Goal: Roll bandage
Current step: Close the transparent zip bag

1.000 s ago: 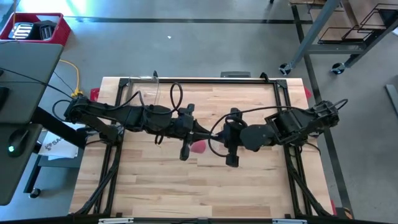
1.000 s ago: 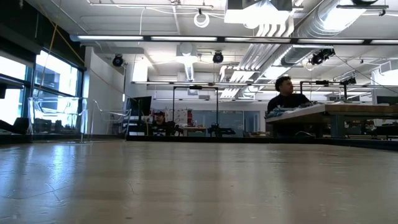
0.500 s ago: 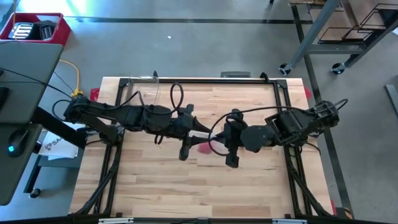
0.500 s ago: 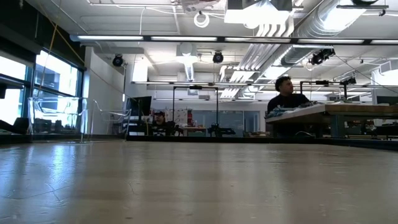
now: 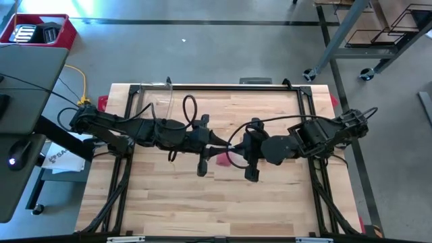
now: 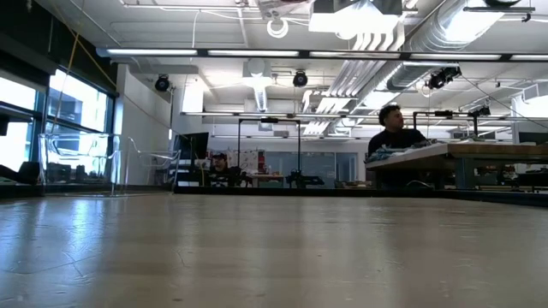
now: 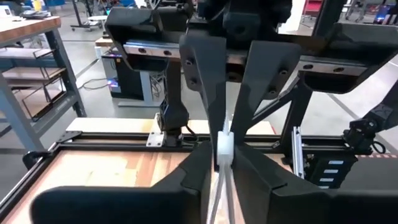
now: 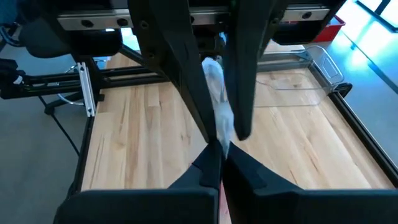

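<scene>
- Both arms reach in level over the middle of the table and meet tip to tip, left from the left side and right from the right.
- Left gripper: sits just beside the right one, nose to nose with it. Whether it is gripping or has let go, I cannot tell.
- Right gripper: clenched, with its tips brought together on a small whitish piece (seen head-on in the left wrist view).
- The whitish piece is crinkled and pale and lies in line between the two grippers. Thin pale strands run from it toward the left gripper. What the piece is, and whether it joins the bandage, cannot be made out.
- Bandage: a small bright red patch in the high view, just on the near side of where the grippers meet, partly covered by them and by a looping cable. Whether it lies on the wood or hangs clear of it, I cannot tell.
- A clear plastic container stands at the far edge of the table on the left arm's side, well apart from the grippers.
- Low view: bare wood in the foreground. In the room beyond, one person is at a bench and another sits farther back.
</scene>
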Action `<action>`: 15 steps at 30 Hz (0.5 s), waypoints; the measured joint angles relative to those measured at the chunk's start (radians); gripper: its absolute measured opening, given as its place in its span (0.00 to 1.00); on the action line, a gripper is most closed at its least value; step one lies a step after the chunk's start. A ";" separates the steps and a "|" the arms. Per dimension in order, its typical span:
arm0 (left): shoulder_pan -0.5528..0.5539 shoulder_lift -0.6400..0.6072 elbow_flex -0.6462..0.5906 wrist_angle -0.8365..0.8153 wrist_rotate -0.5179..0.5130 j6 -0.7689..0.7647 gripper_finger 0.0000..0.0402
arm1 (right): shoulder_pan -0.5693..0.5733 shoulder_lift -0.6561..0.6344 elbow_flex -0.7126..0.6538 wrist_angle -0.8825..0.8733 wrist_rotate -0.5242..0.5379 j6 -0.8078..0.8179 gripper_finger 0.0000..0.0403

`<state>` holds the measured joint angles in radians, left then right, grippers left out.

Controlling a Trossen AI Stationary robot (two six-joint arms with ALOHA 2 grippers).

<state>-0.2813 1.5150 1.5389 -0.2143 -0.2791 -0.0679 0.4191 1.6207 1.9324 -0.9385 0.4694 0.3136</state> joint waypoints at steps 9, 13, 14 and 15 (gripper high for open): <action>-0.011 -0.004 -0.004 -0.029 -0.045 -0.017 0.02 | 0.002 -0.017 0.000 -0.007 -0.001 0.027 0.00; -0.012 -0.013 -0.004 -0.078 -0.047 -0.017 0.03 | 0.009 -0.020 0.000 -0.009 0.014 0.027 0.00; -0.012 -0.014 -0.005 -0.091 -0.048 -0.019 0.03 | 0.009 -0.022 0.000 -0.011 0.018 0.027 0.00; -0.012 -0.015 -0.005 -0.096 -0.049 -0.026 0.04 | 0.009 -0.024 0.000 -0.012 0.019 0.027 0.00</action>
<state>-0.2932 1.4999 1.5337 -0.3104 -0.3285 -0.0937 0.4282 1.5970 1.9325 -0.9504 0.4885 0.3405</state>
